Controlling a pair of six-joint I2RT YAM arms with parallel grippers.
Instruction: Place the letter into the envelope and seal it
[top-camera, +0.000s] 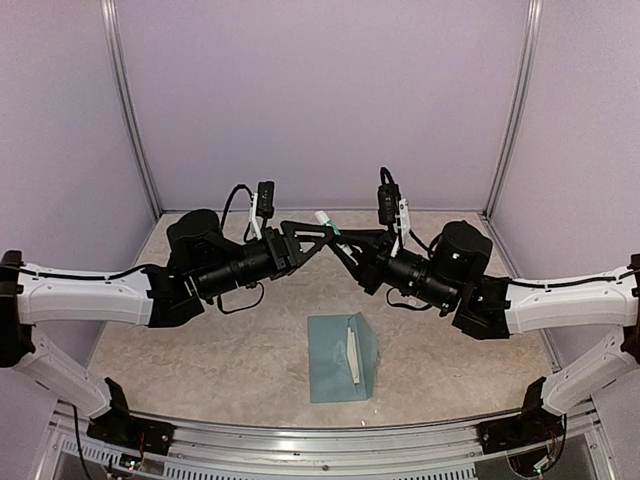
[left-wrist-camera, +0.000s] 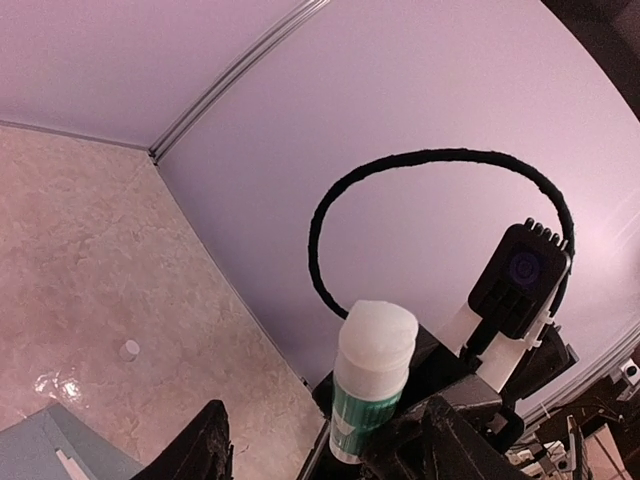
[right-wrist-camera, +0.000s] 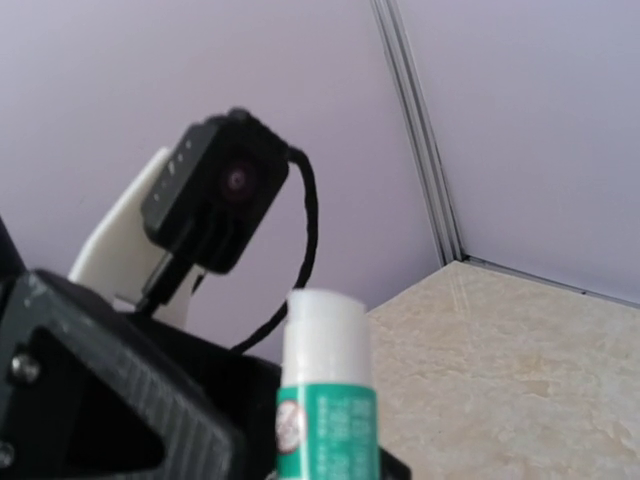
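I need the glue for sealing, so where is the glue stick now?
In the top view, the glue stick is held in the air by the right gripper, over the table's middle between both arms, farther back than the envelope.

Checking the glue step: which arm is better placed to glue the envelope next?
Right. The right gripper holds the glue stick in mid-air; the left gripper, jaws open, grips nothing. The envelope lies flat below them.

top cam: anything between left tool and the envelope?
No. The top view shows only bare tabletop between the raised left tool and the envelope; the glue stick is up at the tool tips.
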